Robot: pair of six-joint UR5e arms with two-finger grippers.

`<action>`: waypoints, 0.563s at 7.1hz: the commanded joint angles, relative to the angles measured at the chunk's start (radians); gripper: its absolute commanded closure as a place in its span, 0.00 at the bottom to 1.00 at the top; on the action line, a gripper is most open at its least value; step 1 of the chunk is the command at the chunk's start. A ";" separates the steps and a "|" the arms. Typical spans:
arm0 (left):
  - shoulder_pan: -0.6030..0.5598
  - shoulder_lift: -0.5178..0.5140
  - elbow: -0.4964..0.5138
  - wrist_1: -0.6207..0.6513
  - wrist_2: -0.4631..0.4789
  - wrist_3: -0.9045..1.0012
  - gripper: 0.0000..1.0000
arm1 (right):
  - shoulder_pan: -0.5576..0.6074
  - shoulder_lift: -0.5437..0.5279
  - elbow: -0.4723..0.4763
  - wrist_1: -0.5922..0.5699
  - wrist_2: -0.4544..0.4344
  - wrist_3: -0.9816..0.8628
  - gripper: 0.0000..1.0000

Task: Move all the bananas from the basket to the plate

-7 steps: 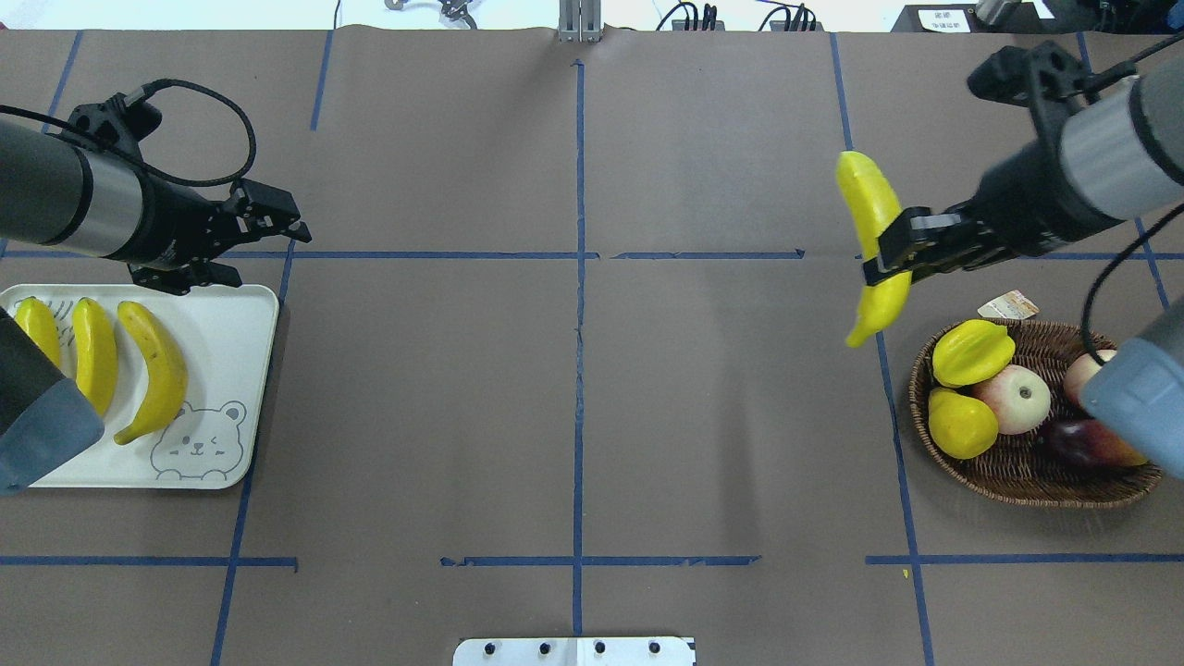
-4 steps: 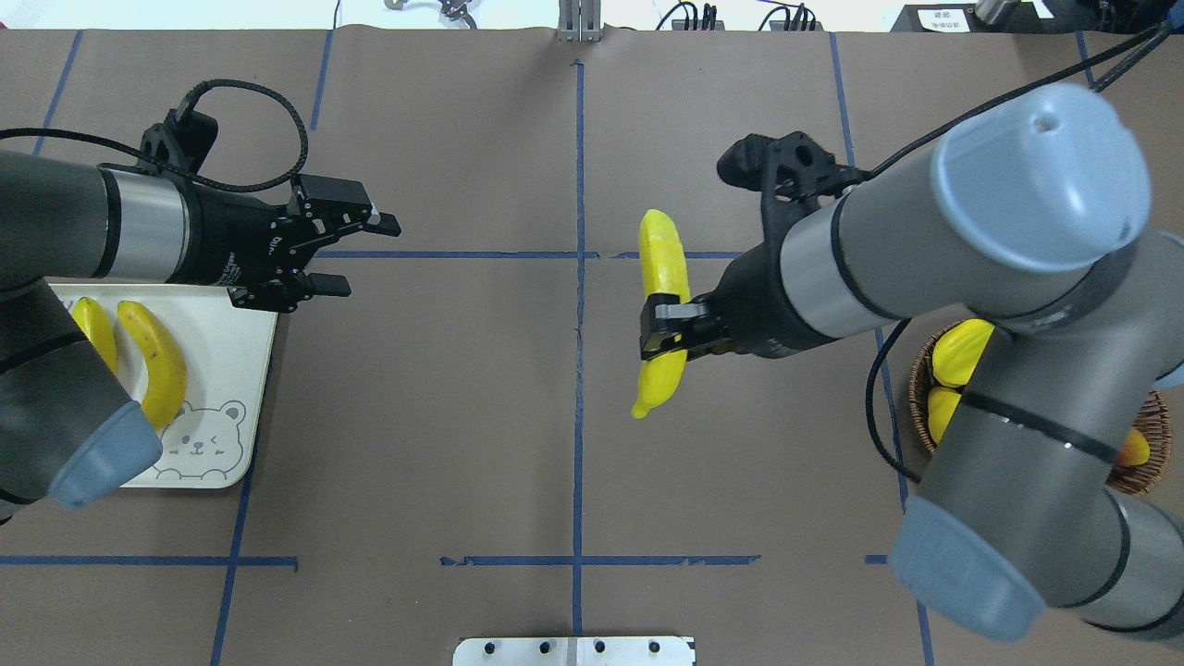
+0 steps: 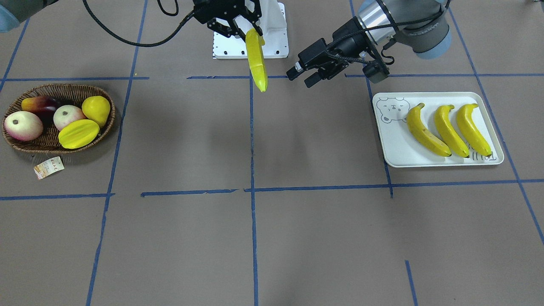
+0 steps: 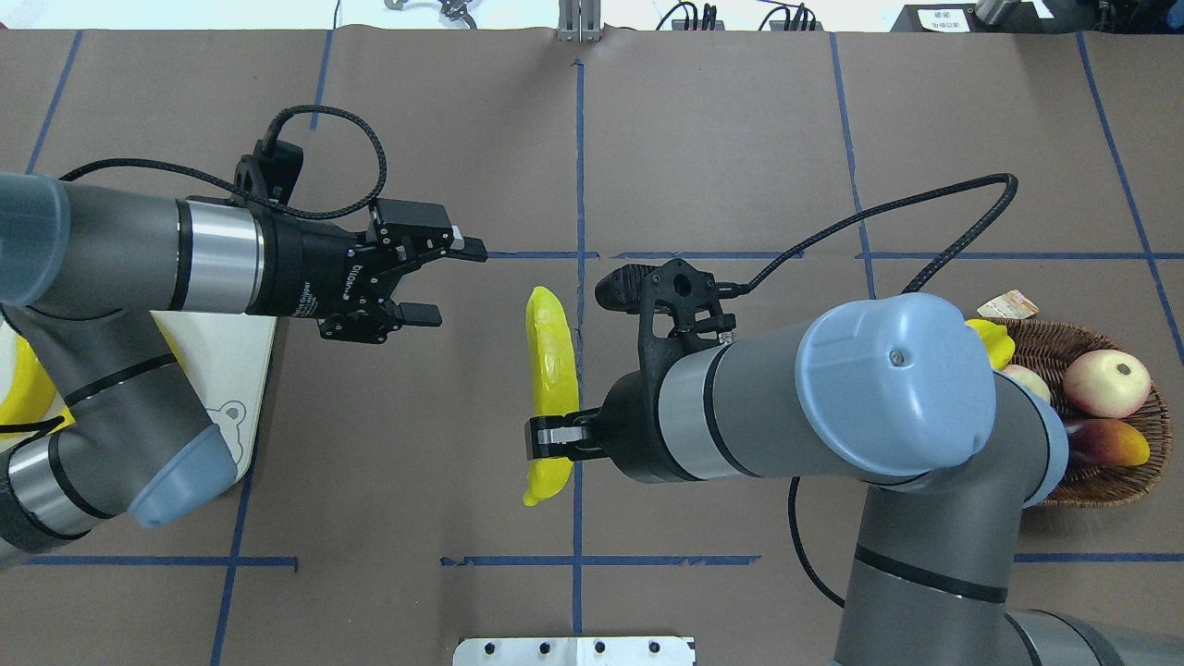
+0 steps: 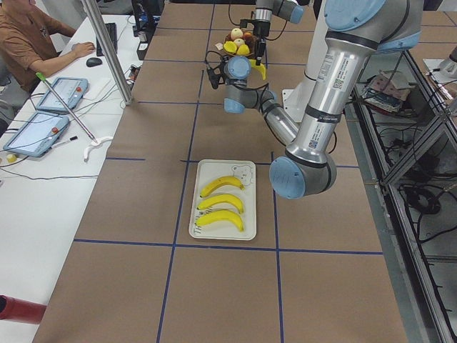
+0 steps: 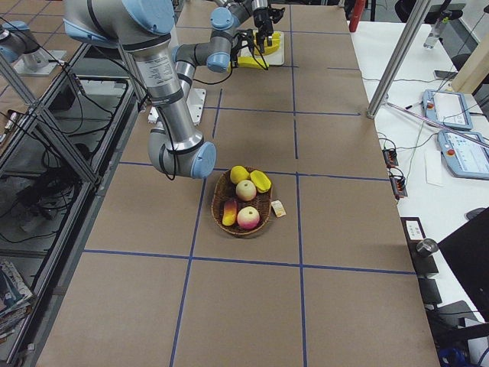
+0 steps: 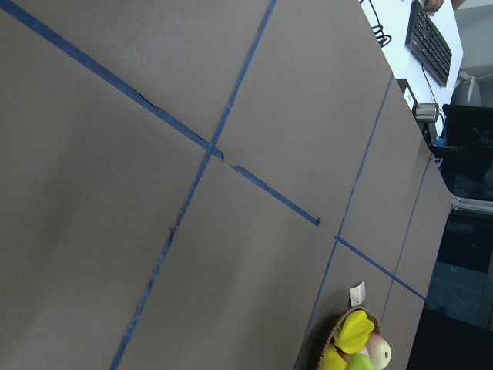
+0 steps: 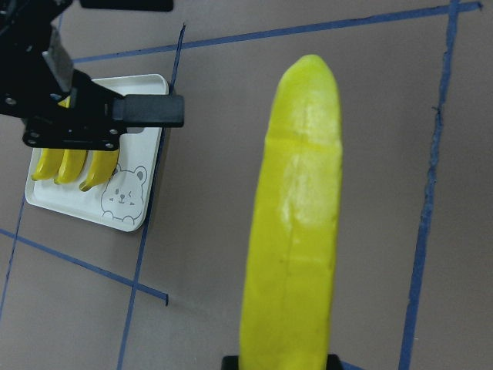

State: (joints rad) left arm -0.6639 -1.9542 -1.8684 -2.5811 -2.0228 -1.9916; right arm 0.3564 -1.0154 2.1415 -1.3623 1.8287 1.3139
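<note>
My right gripper (image 4: 552, 437) is shut on a yellow banana (image 4: 549, 370), held in the air over the table's middle line; the banana (image 8: 296, 231) fills the right wrist view. My left gripper (image 4: 451, 282) is open and empty, a short way to the left of that banana and pointing at it. Three more bananas (image 3: 450, 131) lie side by side on the off-white plate (image 3: 395, 144) with the bear drawing. The wicker basket (image 3: 25, 146) holds a starfruit, a pear-like fruit, apples and a dark fruit; no banana shows in it.
A paper tag (image 3: 49, 167) lies beside the basket. A white metal base plate (image 4: 573, 651) sits at the table's near edge. Blue tape lines cross the brown table cover. A person (image 5: 28, 43) sits at a side desk, off the table.
My right arm carried the banana from near the basket leftward to the table's middle. My left gripper moved rightward from the plate toward the middle and stayed open.
</note>
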 commanded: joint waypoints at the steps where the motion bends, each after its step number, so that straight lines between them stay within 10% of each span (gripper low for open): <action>1: 0.094 -0.055 0.021 -0.002 0.070 -0.007 0.00 | -0.017 0.004 0.000 0.005 -0.006 0.001 0.99; 4: 0.133 -0.072 0.037 -0.002 0.081 -0.010 0.04 | -0.017 0.004 0.003 0.005 -0.006 0.001 0.99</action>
State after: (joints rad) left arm -0.5414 -2.0245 -1.8338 -2.5832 -1.9449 -2.0000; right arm 0.3395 -1.0110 2.1436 -1.3576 1.8224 1.3146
